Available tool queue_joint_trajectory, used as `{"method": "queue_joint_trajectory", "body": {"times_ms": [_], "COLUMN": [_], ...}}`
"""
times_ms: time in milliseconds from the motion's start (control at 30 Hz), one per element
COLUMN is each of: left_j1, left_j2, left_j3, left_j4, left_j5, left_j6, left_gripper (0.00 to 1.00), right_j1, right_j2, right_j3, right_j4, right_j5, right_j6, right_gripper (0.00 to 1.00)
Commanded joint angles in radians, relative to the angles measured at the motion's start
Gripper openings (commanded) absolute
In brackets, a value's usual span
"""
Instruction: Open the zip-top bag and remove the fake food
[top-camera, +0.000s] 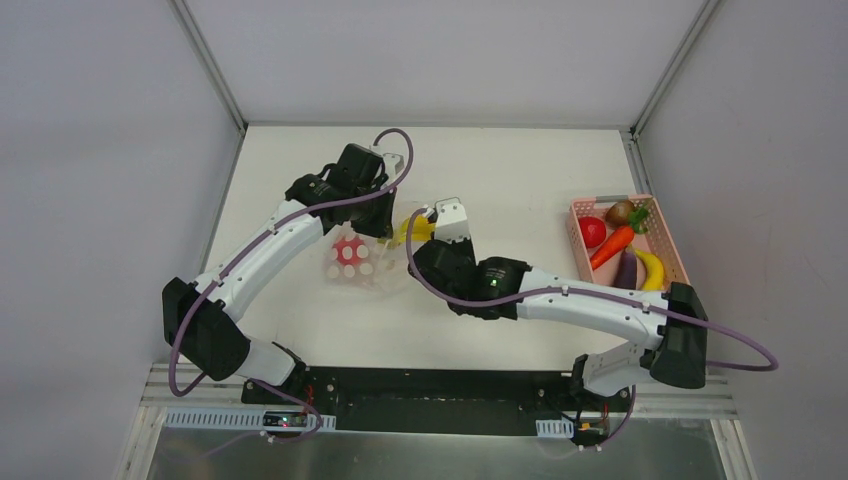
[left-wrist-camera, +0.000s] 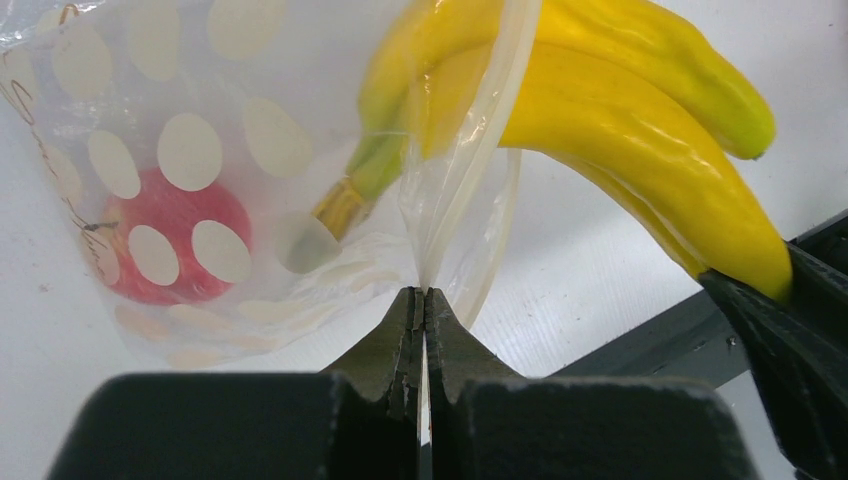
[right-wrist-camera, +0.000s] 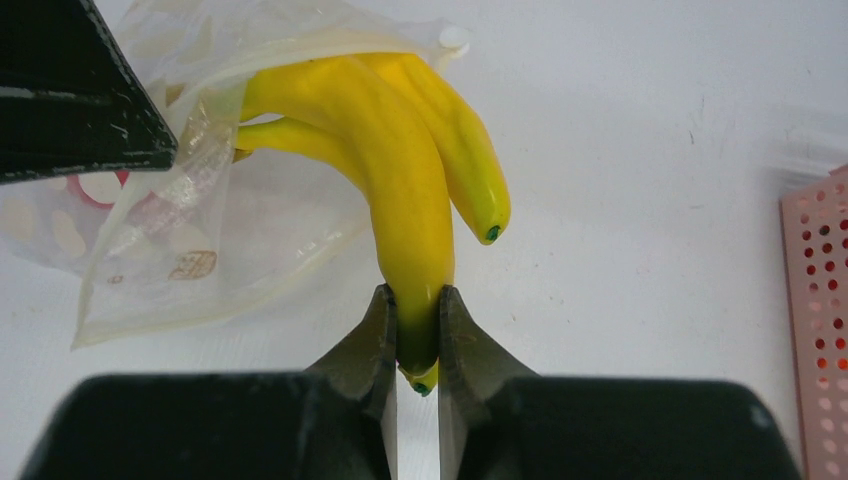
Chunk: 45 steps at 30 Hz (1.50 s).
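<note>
Left side: the left gripper (left-wrist-camera: 422, 296) has its jaws pressed flat together on a thin lip of the clear, crinkly zip-top bag (left-wrist-camera: 190, 150) printed with cream dots. That pins the mouth so the pouch can't ride along with the fruit.
Right side: the right gripper (right-wrist-camera: 415, 300) is clamped to a narrow gap on the tip of the glossy yellow plastic banana bunch (right-wrist-camera: 400, 170), the end furthest clear of the plastic.
Bag location: centre of the overhead frame, between the two wrists, on the white table (top-camera: 520, 170).
Bananas: stem end inside the open mouth, bodies outside it. Mid-extraction, I'd say.
Left in the bag: a round red toy fruit (left-wrist-camera: 175, 215) behind the dots; apple or tomato, hard to tell.
Overhead view: the pink slotted plastic basket (top-camera: 577, 232) at centre right, holding other toy pieces, well apart from the bag.
Wrist views only: both grips, which the arms hide from above.
</note>
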Motion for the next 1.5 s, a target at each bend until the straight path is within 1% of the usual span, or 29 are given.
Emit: {"method": "queue_joint_trajectory", "body": {"times_ms": [0,100,167,233,333,433,567,667,733,800,833,900,1033,1200,1367,1467], "left_j1": [0.009,0.01,0.012,0.012,0.013,0.013,0.013,0.013,0.013,0.013,0.013,0.013,0.013,0.013,0.013,0.013], "left_j2": [-0.008,0.001,0.007,0.012,0.014,0.021,0.035,0.04,0.04,0.038,0.035,0.03,0.022,0.006,-0.001,-0.001], "left_j3": [-0.001,0.0,0.002,0.005,0.005,0.005,0.009,0.011,0.01,0.011,0.01,0.009,0.009,0.006,0.005,0.006], "left_j4": [-0.014,-0.015,-0.017,-0.021,-0.022,-0.022,-0.025,-0.025,-0.025,-0.025,-0.025,-0.023,-0.024,-0.02,-0.02,-0.019], "left_j5": [-0.049,-0.05,-0.051,-0.058,-0.063,-0.062,-0.046,-0.034,-0.033,-0.033,-0.032,-0.028,-0.022,-0.021,-0.021,-0.015], "left_j6": [0.007,0.006,0.008,0.01,0.012,0.012,0.011,0.008,0.008,0.008,0.008,0.008,0.008,0.01,0.009,0.008], "left_gripper": [0.0,0.0,0.0,0.0,0.0,0.0,0.0,0.0,0.0,0.0,0.0,0.0,0.0,0.0,0.0,0.0], "right_j1": [0.005,0.003,0.003,0.002,-0.014,-0.042,-0.074,-0.094,-0.106,-0.139,-0.17,-0.247,-0.426,-0.582,-0.724,-0.842], "right_j2": [-0.07,-0.107,-0.129,-0.145,-0.17,-0.201,-0.282,-0.357,-0.402,-0.433,-0.447,-0.472,-0.504,-0.503,-0.526,-0.553], "right_j3": [0.08,0.108,0.129,0.151,0.165,0.166,0.143,0.088,0.05,0.025,0.015,-0.012,-0.067,-0.126,-0.192,-0.24], "right_j4": [-0.22,-0.276,-0.329,-0.414,-0.515,-0.565,-0.514,-0.407,-0.367,-0.397,-0.415,-0.418,-0.372,-0.319,-0.29,-0.253], "right_j5": [-0.079,-0.177,-0.201,-0.177,-0.099,-0.073,-0.087,-0.095,-0.049,0.03,0.062,0.078,0.049,0.042,0.148,0.168], "right_j6": [0.051,0.046,0.063,0.099,0.141,0.162,0.191,0.189,0.207,0.264,0.288,0.302,0.268,0.263,0.316,0.351], "right_gripper": [0.0,0.0,0.0,0.0,0.0,0.0,0.0,0.0,0.0,0.0,0.0,0.0,0.0,0.0,0.0,0.0]}}
